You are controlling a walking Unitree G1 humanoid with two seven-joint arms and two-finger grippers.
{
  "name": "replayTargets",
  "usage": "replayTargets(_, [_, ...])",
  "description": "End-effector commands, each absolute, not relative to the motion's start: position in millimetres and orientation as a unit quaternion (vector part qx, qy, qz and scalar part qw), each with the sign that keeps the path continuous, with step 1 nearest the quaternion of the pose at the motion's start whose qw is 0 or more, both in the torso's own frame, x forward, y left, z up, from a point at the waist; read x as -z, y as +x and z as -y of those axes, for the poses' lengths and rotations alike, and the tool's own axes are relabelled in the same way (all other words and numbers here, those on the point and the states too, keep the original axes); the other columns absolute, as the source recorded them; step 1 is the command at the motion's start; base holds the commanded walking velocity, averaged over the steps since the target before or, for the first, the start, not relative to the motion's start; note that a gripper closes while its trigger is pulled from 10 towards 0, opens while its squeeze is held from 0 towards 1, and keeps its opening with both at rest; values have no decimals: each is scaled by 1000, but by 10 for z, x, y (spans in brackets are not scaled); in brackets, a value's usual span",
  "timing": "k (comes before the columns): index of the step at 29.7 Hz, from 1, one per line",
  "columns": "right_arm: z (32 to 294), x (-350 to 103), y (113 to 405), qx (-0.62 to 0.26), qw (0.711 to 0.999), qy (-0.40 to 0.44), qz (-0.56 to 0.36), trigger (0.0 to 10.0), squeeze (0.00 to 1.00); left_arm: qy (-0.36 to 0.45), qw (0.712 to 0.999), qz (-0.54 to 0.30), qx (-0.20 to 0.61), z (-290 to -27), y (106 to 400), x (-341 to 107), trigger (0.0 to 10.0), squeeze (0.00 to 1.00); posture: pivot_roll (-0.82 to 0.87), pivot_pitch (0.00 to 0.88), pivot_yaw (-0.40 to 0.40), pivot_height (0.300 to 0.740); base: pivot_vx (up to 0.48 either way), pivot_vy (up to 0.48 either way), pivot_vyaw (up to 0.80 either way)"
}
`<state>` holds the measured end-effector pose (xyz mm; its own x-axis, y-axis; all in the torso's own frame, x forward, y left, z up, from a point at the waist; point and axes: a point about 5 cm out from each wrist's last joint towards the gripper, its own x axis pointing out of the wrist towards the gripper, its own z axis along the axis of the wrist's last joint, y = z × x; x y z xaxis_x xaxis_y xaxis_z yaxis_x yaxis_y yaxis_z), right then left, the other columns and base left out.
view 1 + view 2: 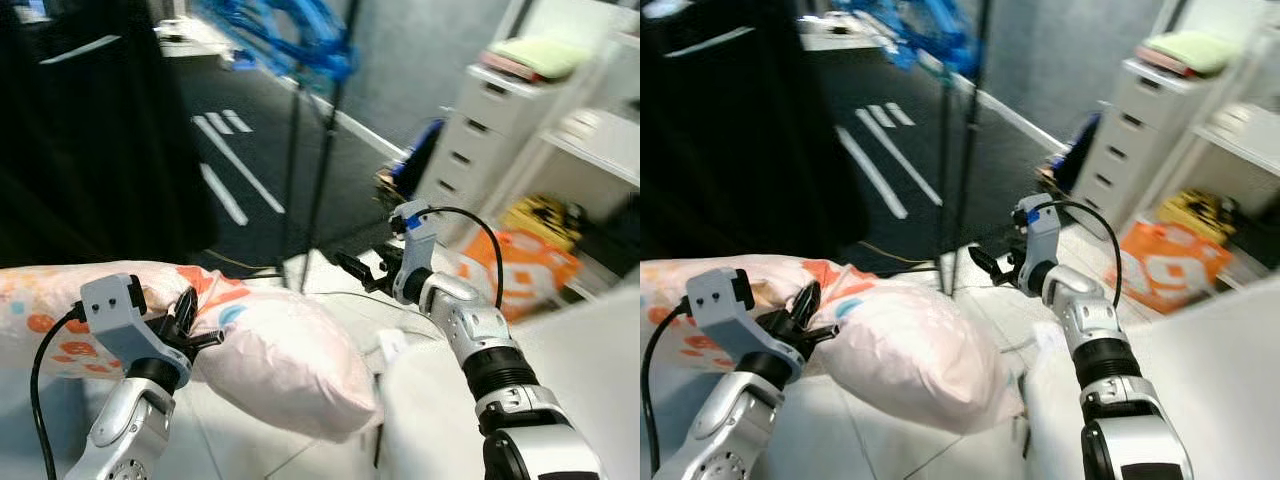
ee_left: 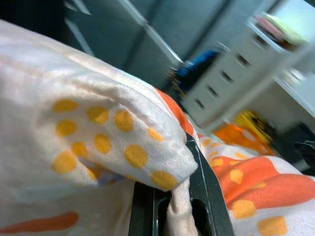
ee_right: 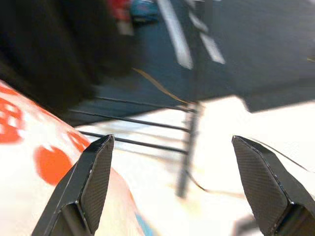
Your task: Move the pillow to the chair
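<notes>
Here the pillow point(image 1: 270, 355) lies at about seven o'clock in the head view, its edge pinched between the closed fingers of the left gripper point(image 1: 190, 325). The right gripper point(image 1: 358, 270), just right of the centre, hangs spread wide and empty. Soft, light and floppy, the pillow will likely sag; a second hold on its far bulging end should steady it.

Both head eyes look forward and down over the pillow point(image 1: 270, 350) from above. The left wrist camera presses close against its fabric; the right wrist camera faces its edge.
</notes>
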<state>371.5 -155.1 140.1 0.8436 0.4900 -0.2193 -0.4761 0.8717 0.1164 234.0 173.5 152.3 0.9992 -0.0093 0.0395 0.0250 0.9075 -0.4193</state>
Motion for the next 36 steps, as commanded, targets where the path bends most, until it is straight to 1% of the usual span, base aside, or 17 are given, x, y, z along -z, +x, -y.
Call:
replayTargets(1, [1601, -1399, 3732, -231, 965, 14, -124, 10000, 0, -215, 975, 56, 23, -1704, 2355, -1648, 10000, 0, -128, 22, -124, 740, 0, 0, -738])
replayTargets(6, [1625, -1393, 3740, -216, 968, 8, -125, 10000, 0, -212, 975, 57, 24, -1703, 2356, -1643, 10000, 0, -128, 22, -124, 740, 0, 0, -738])
replayTargets(7, [1641, -1390, 3748, -199, 972, 3, -126, 10000, 0, -207, 977, 56, 21, -1711, 2365, -1634, 10000, 0, -128, 21, -125, 740, 0, 0, -738])
replayTargets(10, [1653, -1389, 3755, -187, 974, -1, -126, 10000, 0, -201, 978, 56, 19, -1720, 2376, -1630, 10000, 0, -131, 21, -124, 740, 0, 0, -738])
replayTargets(19, [1675, -1373, 3766, -172, 977, -6, -128, 10000, 0, -195, 979, 58, 13, -1748, 2387, -1637, 10000, 0, -131, 21, -125, 740, 0, 0, -735])
replayTargets(25, [1619, -1362, 3775, -169, 978, -10, -126, 10000, 0, -194, 980, 53, 8, -1776, 2425, -1602, 10000, 0, -105, 13, -103, 740, 0, 0, -738])
replayTargets(31, [1601, -1367, 3785, -166, 978, -8, -124, 10000, 0, -192, 980, 55, 11, -1763, 2462, -1618, 10000, 0, -94, 10, -104, 740, 0, 0, -732])
replayTargets(32, [1587, -1365, 3785, -166, 978, -6, -122, 10000, 0, -192, 980, 54, 11, -1761, 2461, -1617, 10000, 0, -73, 16, -86, 740, 0, 0, -731])
replayTargets(36, [1564, -1358, 3782, -167, 979, 2, -120, 10000, 0, -192, 980, 50, 15, -1728, 2452, -1607, 10000, 0, -57, 19, -91, 740, 0, 0, -738])
